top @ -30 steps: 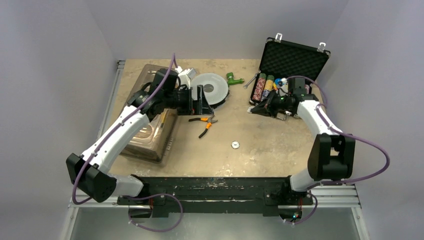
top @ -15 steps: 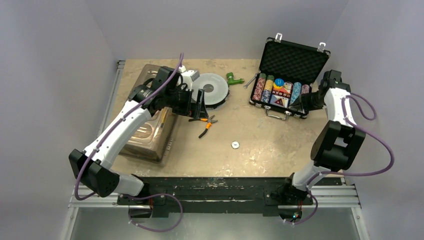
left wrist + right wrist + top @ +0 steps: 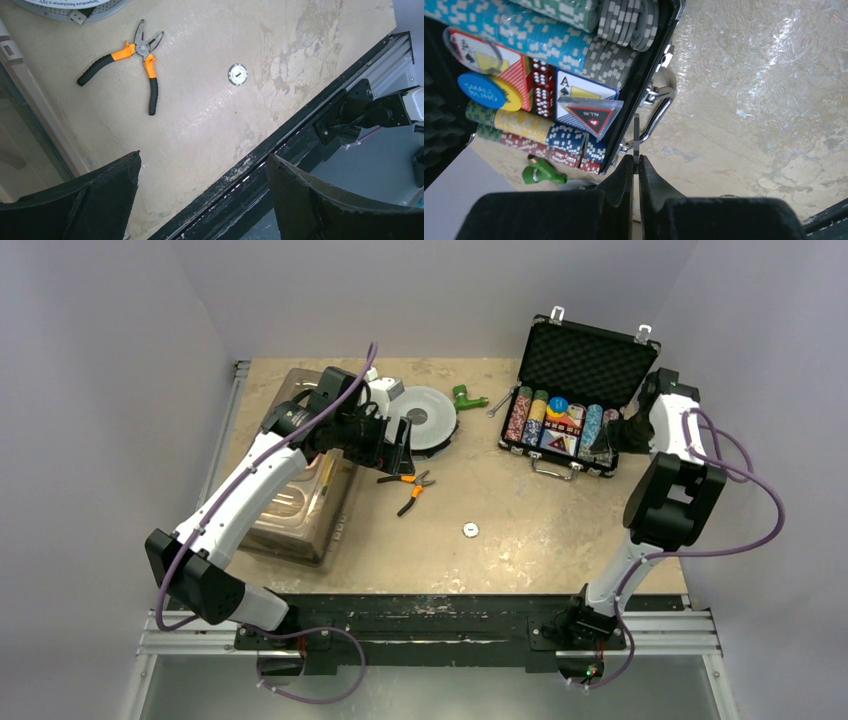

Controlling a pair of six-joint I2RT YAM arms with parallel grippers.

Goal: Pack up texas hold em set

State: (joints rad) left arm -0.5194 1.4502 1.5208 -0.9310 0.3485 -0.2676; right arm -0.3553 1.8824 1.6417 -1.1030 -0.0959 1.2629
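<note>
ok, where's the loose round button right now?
Top view: round button lies mid-table, just right of and nearer than the orange pliers, outside the open briefcase.

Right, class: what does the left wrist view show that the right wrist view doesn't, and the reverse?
Only the left wrist view: orange-handled pliers, a small round white button, and the open left gripper. Only the right wrist view: the open black case with chip rows, card deck, red dice and triangular ALL IN button, plus the right gripper shut on a thin flat piece. Both: the beige tabletop.
</note>
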